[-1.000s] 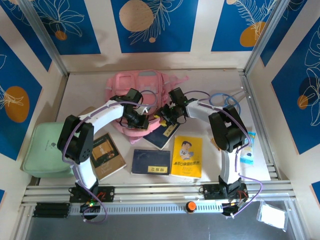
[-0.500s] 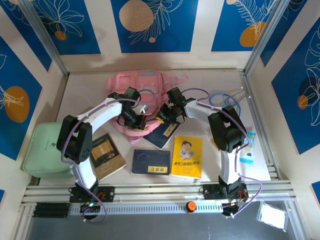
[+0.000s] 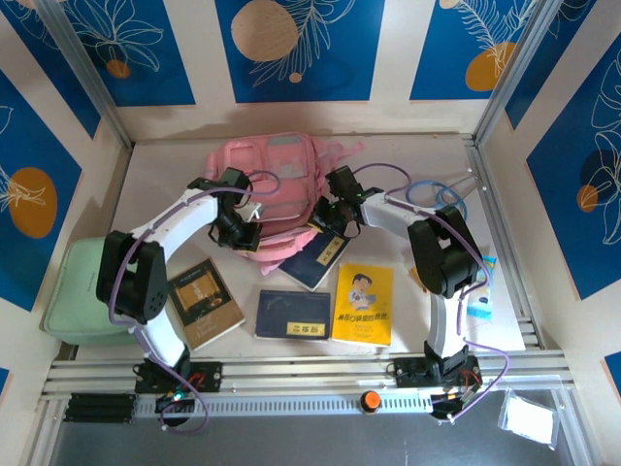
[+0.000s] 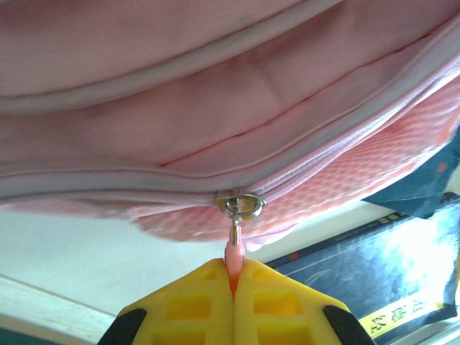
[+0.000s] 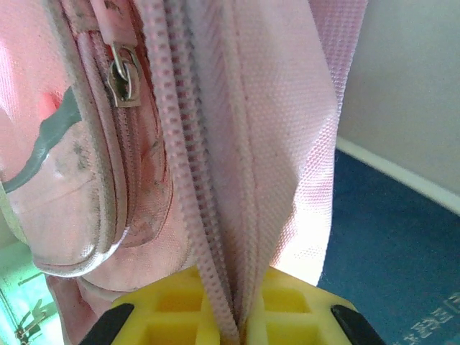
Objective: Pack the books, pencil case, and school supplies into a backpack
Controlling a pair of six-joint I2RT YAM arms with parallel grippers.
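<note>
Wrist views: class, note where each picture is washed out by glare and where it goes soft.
Left wrist view: glare whitens the navy book at lower right; the backpack fabric at top is soft, the zipper pull fairly sharp. Right wrist view: backpack weave is crisp mid-frame; its left pocket is bleached by bright light.

The backpack [image 5: 273, 108] is matt woven cloth, with a mesh panel [image 4: 374, 154] and a shiny metal zip pull [image 4: 242, 207]. The left tool [image 4: 233, 280] is smooth plastic. The navy book [image 4: 359, 277] has a glossy cover.
</note>
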